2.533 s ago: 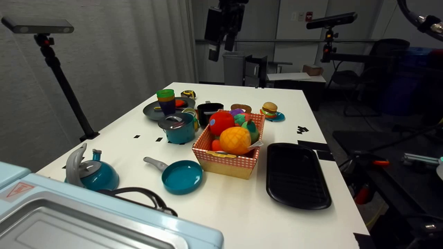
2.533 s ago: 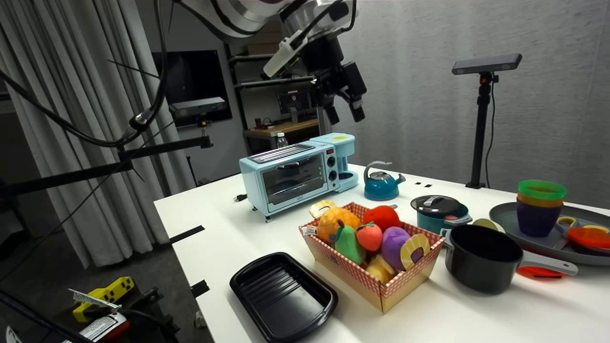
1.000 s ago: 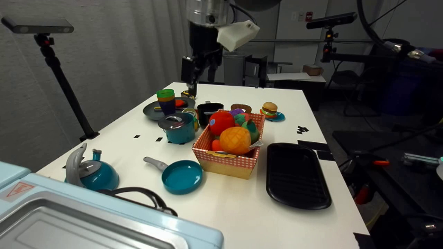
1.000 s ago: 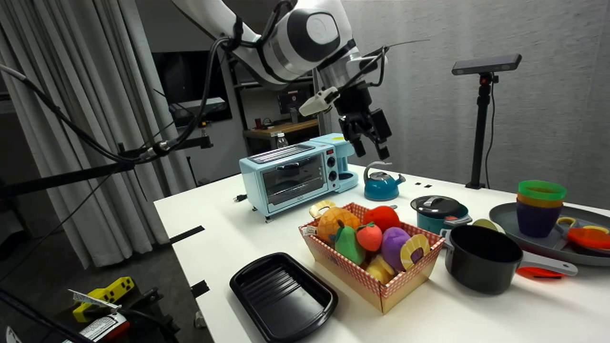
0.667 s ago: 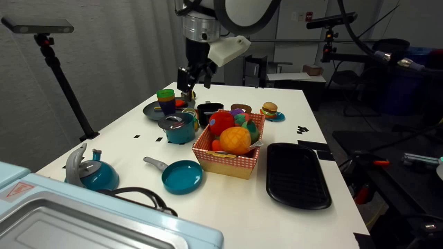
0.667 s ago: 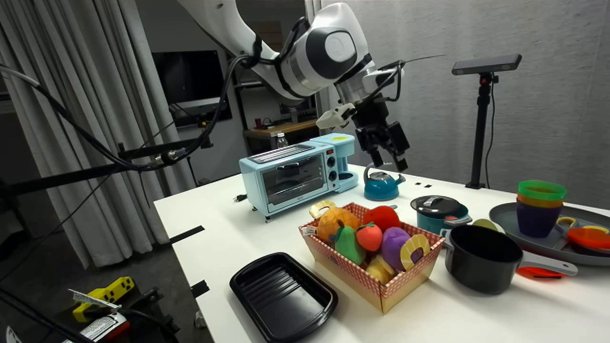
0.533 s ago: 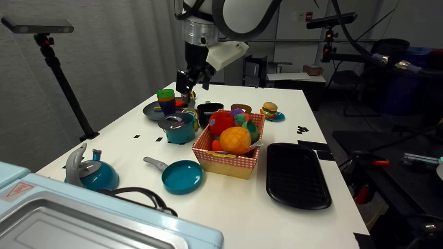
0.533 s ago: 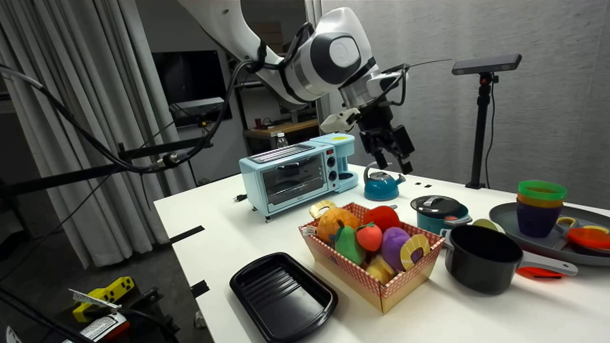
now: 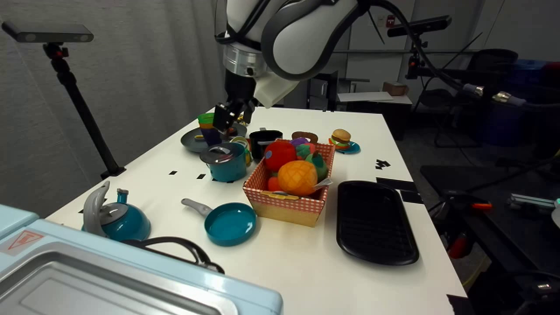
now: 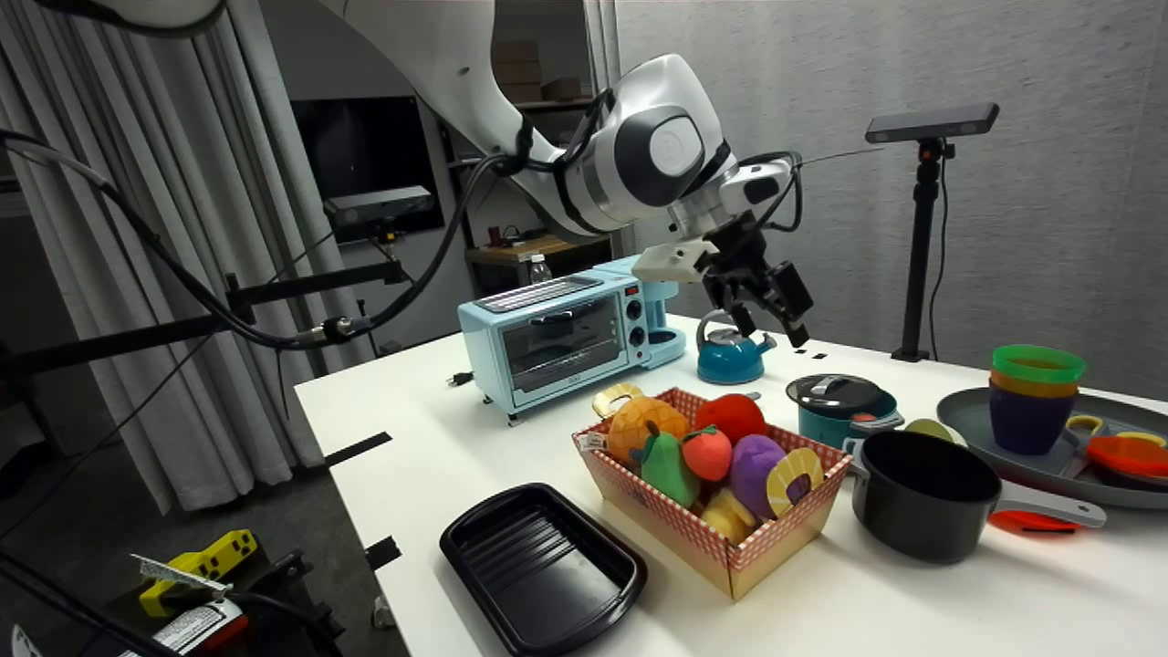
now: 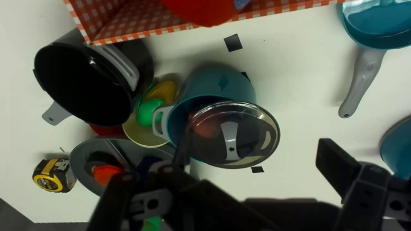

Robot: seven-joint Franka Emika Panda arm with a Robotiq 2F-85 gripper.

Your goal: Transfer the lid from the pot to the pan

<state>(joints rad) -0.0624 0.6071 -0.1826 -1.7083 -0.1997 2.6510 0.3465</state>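
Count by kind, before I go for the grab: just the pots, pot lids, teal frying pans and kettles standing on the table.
Pots: 2, the teal pot and the black pot
Pot lid: 1, resting off-centre on the teal pot
Teal frying pan: 1
Kettle: 1
Total: 5

Pan (image 11: 379, 27) cut off by wrist view's edge (kettle (image 11: 398, 146) likewise).
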